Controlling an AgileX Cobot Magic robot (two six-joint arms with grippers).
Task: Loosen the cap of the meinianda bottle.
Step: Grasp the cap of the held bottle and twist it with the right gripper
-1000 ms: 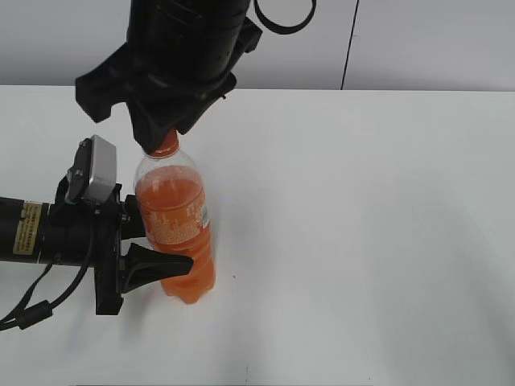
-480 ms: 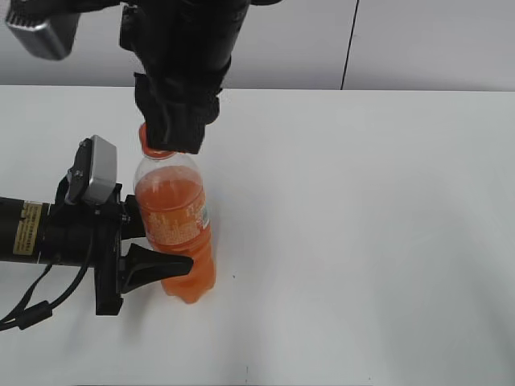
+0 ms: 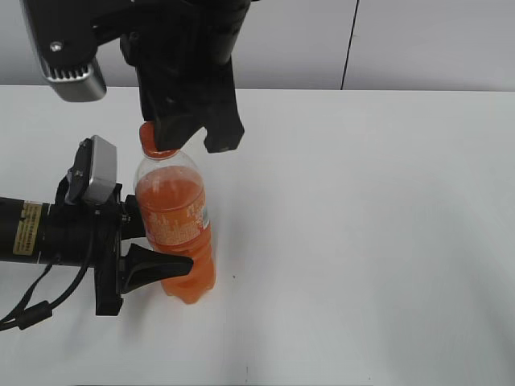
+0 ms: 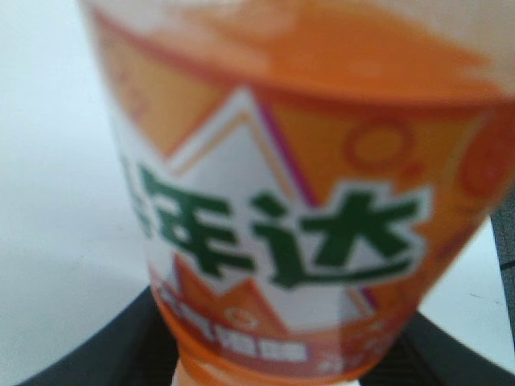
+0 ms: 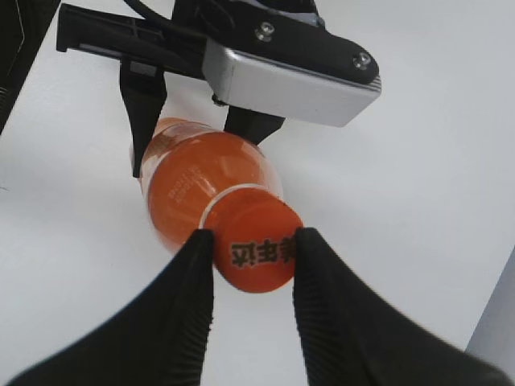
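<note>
Upright on the white counter (image 3: 362,241), the meinianda bottle (image 3: 175,233) is gripped just below its label by the left hand (image 3: 153,269), while its orange cap (image 5: 256,253) is pinched from above by the right hand (image 5: 249,277).

Bright, even light, soft faint shadows on the white table (image 3: 362,241) — left wrist view blurred (too close)
</note>
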